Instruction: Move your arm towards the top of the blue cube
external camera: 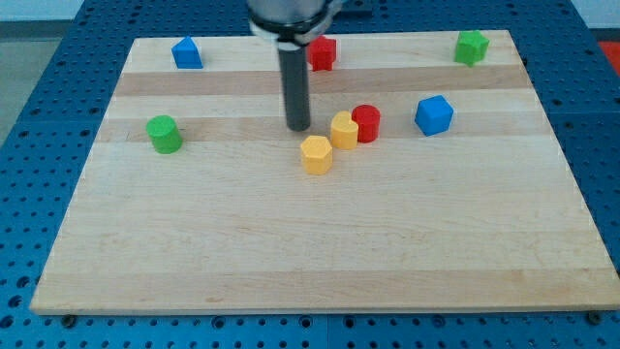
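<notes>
**A:** ok so where's my tip sitting?

**B:** On the board, a bit above centre. It's just a bare rod, so there are no fingers that could be loose or clamped, and it's not holding anything. Nothing touches it. Closest thing is the yellow hexagon just to the view's lower right, with a small gap.

**A:** and around that?

**B:** A red cylinder is pressed up against a yellow heart's right side. The yellow hexagon sits just below-right of my tip, touching or nearly touching the yellow heart, can't tell which.

**A:** the blue cube?

**B:** The blue cube is further right, past the red cylinder, about level with my tip and well apart from it.

**A:** the rest?

**B:** A red star is at the top behind the rod, a blue block top left, a green block top right, and a green cylinder far left.
</notes>
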Motion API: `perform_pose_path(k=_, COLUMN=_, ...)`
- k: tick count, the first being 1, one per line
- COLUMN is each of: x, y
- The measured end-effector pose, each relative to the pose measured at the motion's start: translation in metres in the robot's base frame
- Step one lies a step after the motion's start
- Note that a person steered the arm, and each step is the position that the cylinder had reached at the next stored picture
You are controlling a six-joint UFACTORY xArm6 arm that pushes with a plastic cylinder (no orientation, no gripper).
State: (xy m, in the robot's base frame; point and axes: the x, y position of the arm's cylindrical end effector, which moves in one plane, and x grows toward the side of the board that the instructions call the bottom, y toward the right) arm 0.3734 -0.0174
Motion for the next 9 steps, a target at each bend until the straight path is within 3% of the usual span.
perform_pose_path(k=4, x=-0.039, y=0.167)
perform_pose_path(k=7, x=-0.003, y=0.195)
perform_pose_path(k=9, x=-0.035, y=0.219)
